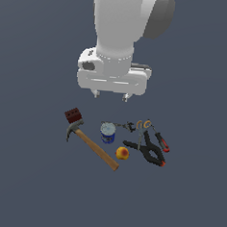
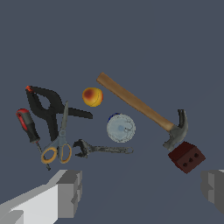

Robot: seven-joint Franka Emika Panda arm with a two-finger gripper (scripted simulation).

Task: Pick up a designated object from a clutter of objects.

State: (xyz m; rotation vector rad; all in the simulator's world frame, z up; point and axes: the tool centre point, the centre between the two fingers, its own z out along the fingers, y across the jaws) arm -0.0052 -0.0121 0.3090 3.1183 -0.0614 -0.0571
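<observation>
Counting the spread: one dark red block (image 1: 73, 114), one hammer (image 1: 91, 145), one blue-and-white can (image 1: 107, 133), one round orange fruit (image 1: 122, 153), one pair of orange-handled scissors (image 2: 57, 140), one black clamp (image 1: 150, 152), one red-and-black screwdriver (image 2: 29, 128), one grey wrench (image 2: 98, 148). Eight items, one apiece.

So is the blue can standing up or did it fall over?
Standing up. The blue can shows its round top above its side in the exterior view, and the wrist view looks straight down on its circular lid.
</observation>
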